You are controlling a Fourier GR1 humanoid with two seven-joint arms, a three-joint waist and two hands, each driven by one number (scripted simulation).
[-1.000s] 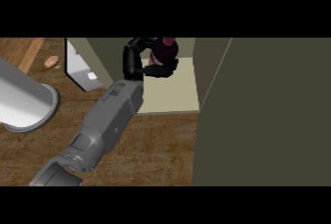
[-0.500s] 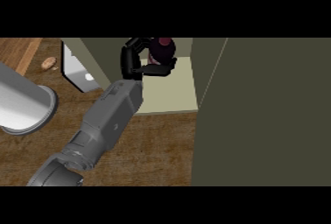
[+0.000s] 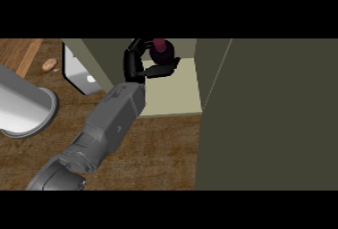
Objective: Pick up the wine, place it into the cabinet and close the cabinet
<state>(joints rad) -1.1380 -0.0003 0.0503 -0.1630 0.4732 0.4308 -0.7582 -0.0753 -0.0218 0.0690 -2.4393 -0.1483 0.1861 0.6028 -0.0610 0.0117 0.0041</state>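
You see the cabinet door at the right, a big flat olive panel, standing open. Beside it is the cabinet with a pale, smooth shelf. The counter is brown wood with a grain. At the left is a grey cylinder, and far left a small tan object. The left hand, black, is curled around the wine, a dark red bottle, inside the cabinet at its far end.
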